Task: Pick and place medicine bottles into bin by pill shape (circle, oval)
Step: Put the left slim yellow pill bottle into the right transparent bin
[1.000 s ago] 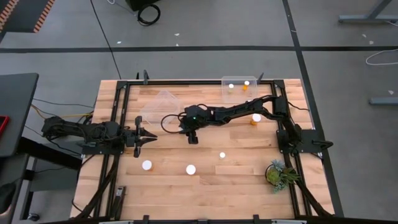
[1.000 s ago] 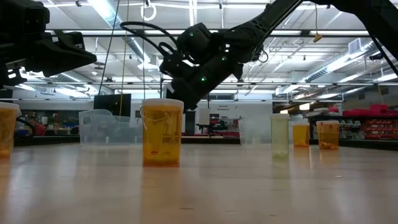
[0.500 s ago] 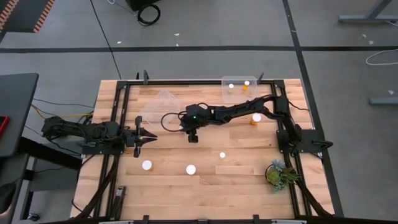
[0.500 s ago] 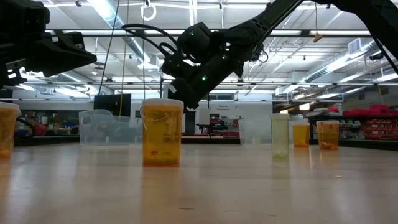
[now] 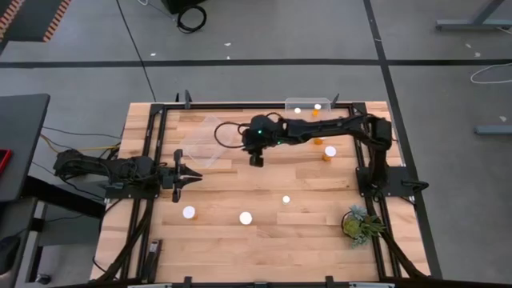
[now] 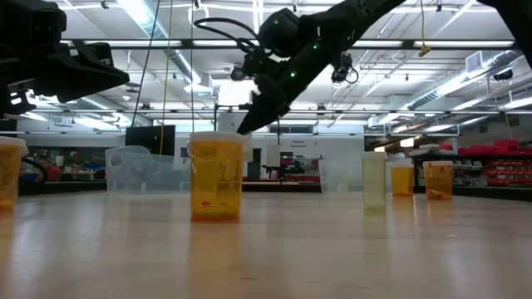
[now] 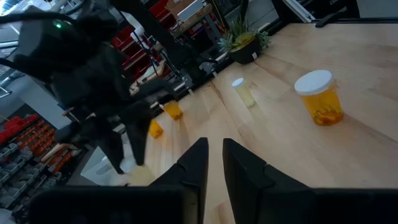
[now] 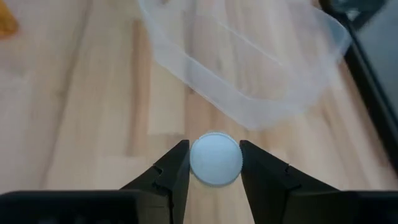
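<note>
Now the near half of the desk [image 5: 264, 240] carries three upright medicine bottles untouched: one white cap [image 5: 189, 212] toward the left, a second [image 5: 246, 217] beside it, and a smaller one [image 5: 286, 199] a little farther in. Level with these at the left edge, the left claw [image 5: 192, 177] waits with its fingers slightly open on nothing.

Farther in, the change is with the right arm. A second ago the right claw [image 8: 214, 163] hung over the desk's middle with its fingers wider; it has since closed on a white-capped bottle [image 8: 215, 158], cap pinched between both fingers, and swung away from the near side toward the far edge. In the low view it has also risen. The wrist view shows the clear empty bin's rim just ahead, the bottle not over it.

Another bottle [image 5: 329, 152] stands to the right, and the far bin [image 5: 308, 113] already holds two. So this looks like a carry under way, with release still to come.
</note>
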